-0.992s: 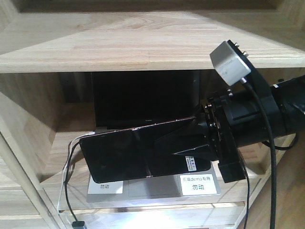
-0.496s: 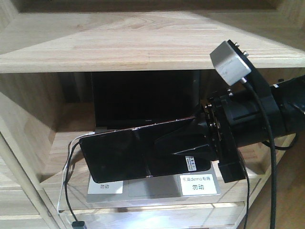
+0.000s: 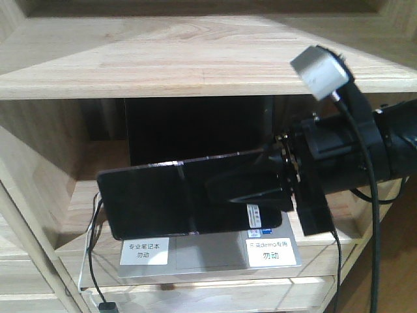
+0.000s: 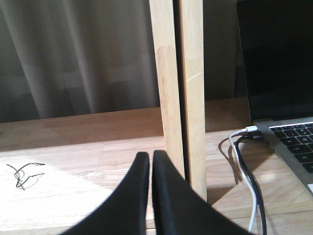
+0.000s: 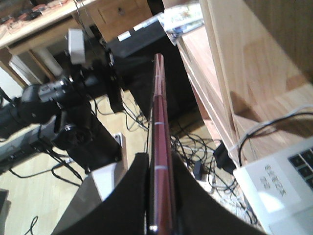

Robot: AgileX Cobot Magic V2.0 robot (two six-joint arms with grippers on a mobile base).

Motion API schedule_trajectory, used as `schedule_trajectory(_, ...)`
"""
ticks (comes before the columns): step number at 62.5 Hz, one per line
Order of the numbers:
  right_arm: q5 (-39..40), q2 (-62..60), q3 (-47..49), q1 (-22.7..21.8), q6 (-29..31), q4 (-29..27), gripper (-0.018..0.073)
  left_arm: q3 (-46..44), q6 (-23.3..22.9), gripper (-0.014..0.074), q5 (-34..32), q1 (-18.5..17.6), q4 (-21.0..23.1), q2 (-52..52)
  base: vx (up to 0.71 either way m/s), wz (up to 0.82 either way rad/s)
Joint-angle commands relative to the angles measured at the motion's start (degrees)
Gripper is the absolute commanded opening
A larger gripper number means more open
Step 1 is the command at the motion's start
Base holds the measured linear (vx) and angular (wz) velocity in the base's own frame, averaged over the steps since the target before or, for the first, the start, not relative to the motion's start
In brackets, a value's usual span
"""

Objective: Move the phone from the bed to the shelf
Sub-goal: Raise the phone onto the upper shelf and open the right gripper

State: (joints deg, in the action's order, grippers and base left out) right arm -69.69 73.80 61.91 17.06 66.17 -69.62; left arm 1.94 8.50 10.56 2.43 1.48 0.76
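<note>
Right gripper (image 3: 251, 189) clamps the one phone (image 3: 176, 199) by its right end, fingers (image 5: 128, 196) pressed on both flat faces, so the slab juts leftward from the jaws. Its long axis runs nearly level, left to right, dark face toward the front camera, pinkish edge up in the wrist view. It hangs in the air before the shelf (image 3: 195, 62), over one open laptop (image 3: 208, 251) with two white labels. Left gripper (image 4: 149, 186) is empty, its two fingers pressed together
</note>
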Motion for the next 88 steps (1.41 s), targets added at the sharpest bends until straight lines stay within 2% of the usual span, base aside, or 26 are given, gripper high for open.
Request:
schedule_trajectory(1,-4.0,-1.95,4.31,-0.02,-0.12,-6.55,-0.0002,-1.22,-0.33,0.0001,-4.15,-0.2,0.52,0.77,0.0,0.0)
schedule_trajectory(14,-2.55,-2.65,14.34,-0.02,-4.34,-5.97,-0.0002,-1.22,-0.33,0.0001,-4.15,-0.2,0.52,0.77,0.0,0.0)
schedule_trajectory(24,2.46,-2.53,22.38,-0.02,-8.0,-2.66,-0.0002,-1.22,-0.33,0.0001,-4.15,-0.2,0.52,0.77,0.0,0.0)
schedule_trajectory(33,7.3,-1.22,28.2,-0.02,-9.26,-1.78,-0.0002,-1.22,-0.33,0.0001,-4.15,-0.2,0.52,0.77,0.0,0.0)
schedule_trajectory(43,7.64,4.09,35.49,-0.02,-10.23,-1.92,-0.0002,-1.22,-0.33,0.0001,-4.15,-0.2,0.52,0.77,0.0,0.0)
schedule_trajectory(55,8.7,13.16,45.56,4.58,-11.55,-0.81,-0.0002,-1.22,-0.33,0.0001,-4.15,-0.2,0.52,0.77,0.0,0.0)
schedule_trajectory(68,16.35,23.44,55.96,9.71,-16.82,5.58,-0.0002,-1.22,-0.33,0.0001,-4.15,-0.2,0.52,0.77,0.0,0.0)
schedule_trajectory(88,23.9,34.85,61.99,13.52,-17.83,6.7,-0.0002,-1.22,-0.33,0.0001,-4.15,-0.2,0.52,0.77,0.0,0.0)
